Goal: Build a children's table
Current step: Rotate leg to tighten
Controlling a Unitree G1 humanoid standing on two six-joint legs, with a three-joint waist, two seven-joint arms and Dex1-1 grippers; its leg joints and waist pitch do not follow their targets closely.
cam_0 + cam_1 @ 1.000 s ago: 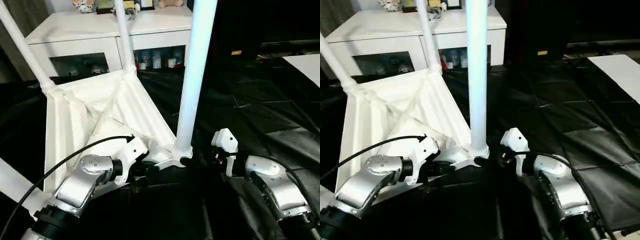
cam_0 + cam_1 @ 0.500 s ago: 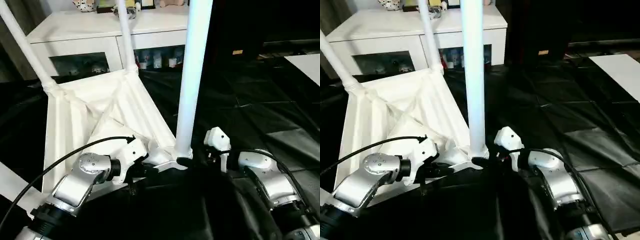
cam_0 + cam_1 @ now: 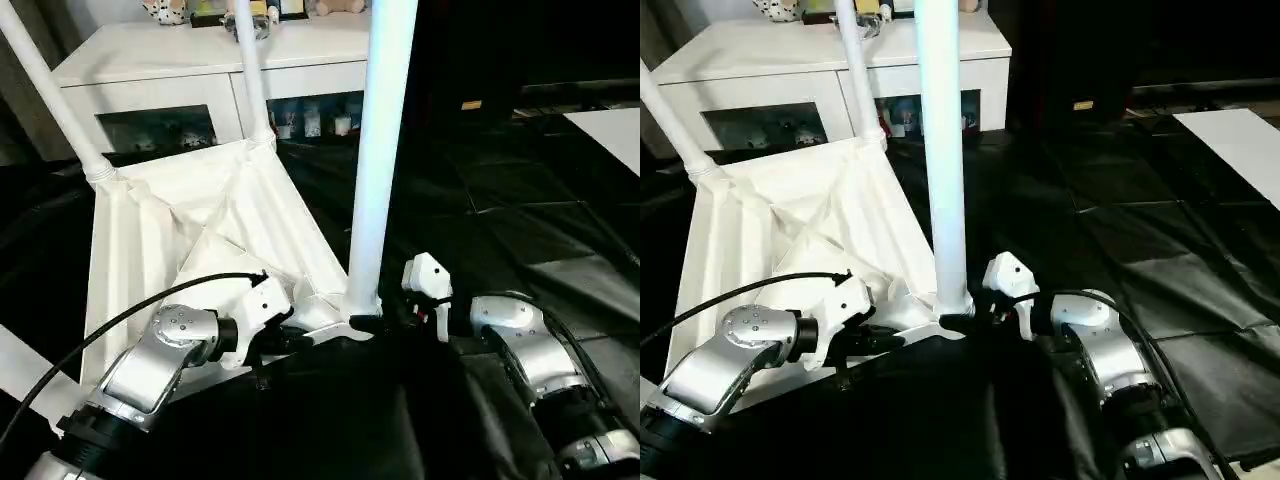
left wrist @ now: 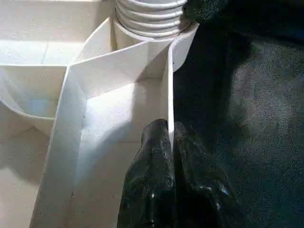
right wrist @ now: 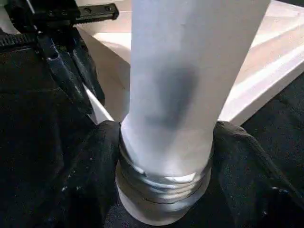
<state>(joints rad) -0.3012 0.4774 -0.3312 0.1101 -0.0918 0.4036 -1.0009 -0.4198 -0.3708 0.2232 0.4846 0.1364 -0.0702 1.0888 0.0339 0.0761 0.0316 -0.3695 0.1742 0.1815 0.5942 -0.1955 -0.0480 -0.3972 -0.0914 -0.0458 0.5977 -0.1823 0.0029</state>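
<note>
The small all-white plastic children's table [image 3: 200, 240] lies upside down on the black sheeting [image 3: 520, 200], ribbed underside up, just in front of the white cabinet with glass doors [image 3: 190, 70]. The left gripper [image 4: 169, 137] is pinched tight on the thin rim wall at the near corner. The right gripper [image 5: 164, 137] brackets the threaded base of the near white tapered leg [image 3: 375, 150], a finger [image 5: 242, 156] pressed to each side.

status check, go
Left gripper pinching tabletop rim. Right gripper around base of near leg, threads showing. Nothing in the way.
</note>
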